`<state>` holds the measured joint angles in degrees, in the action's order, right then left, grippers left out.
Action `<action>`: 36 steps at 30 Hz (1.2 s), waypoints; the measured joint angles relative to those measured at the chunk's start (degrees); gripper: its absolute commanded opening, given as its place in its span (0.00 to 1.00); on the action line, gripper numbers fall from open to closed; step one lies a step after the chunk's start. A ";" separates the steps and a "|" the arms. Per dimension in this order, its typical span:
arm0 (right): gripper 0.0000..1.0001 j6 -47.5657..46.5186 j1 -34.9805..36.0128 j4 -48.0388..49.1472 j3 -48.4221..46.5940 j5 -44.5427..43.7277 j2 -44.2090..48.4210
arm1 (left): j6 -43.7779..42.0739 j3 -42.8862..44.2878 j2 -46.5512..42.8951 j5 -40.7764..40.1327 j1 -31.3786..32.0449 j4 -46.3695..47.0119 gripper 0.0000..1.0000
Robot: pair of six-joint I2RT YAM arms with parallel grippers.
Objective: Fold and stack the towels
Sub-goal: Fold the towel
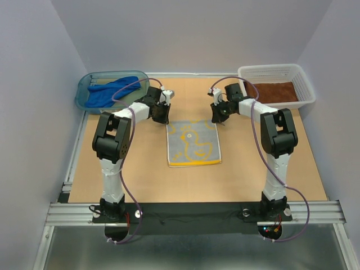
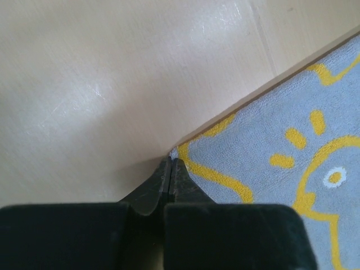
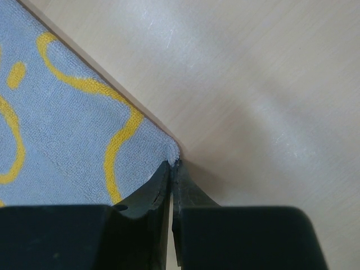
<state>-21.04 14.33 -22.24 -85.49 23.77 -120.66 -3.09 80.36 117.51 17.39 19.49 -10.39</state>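
Observation:
The yellow towel [image 1: 193, 143], grey with a yellow duck and border, lies flat in the middle of the table. My left gripper [image 1: 165, 118] is at its far left corner. In the left wrist view its jaws [image 2: 170, 161] are shut, with the tip of that towel corner [image 2: 270, 185] pinched between them. My right gripper [image 1: 216, 118] is at the far right corner. The right wrist view shows it [image 3: 174, 163] shut on the tip of that corner. The blue towel [image 1: 109, 91] lies crumpled in the tub. The rust-brown towel [image 1: 275, 91] lies in the basket.
A teal tub [image 1: 84, 90] stands at the back left corner and a white basket [image 1: 304, 84] at the back right. Grey walls close in the table on three sides. Bare wood surrounds the yellow towel.

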 measured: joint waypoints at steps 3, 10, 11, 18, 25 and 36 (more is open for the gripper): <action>0.01 0.07 0.02 -0.79 -0.46 -0.50 0.00 | -0.02 0.92 0.35 -0.09 0.04 -1.09 0.00; 0.01 0.31 0.74 -3.91 -2.32 -3.87 0.00 | -1.16 2.45 0.59 -1.33 0.39 -2.95 0.00; 0.00 0.28 0.79 -4.35 -2.56 -4.35 0.04 | -1.49 2.62 0.59 -1.49 0.48 -3.15 0.00; 0.01 1.11 0.81 -5.64 -2.89 -6.67 2.34 | -2.34 1.75 -0.26 -1.36 0.79 -1.86 0.00; 0.00 2.21 1.46 -5.60 -2.82 -7.78 6.88 | -2.38 -3.69 -6.99 -1.07 0.79 0.96 0.00; 0.01 4.44 2.58 -5.14 2.97 -8.41 14.49 | 0.52 -12.81 -18.34 -1.14 1.33 3.96 0.00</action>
<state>-16.60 16.91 -27.38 -82.52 15.35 -106.17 -2.57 67.55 99.18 16.25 20.82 -6.44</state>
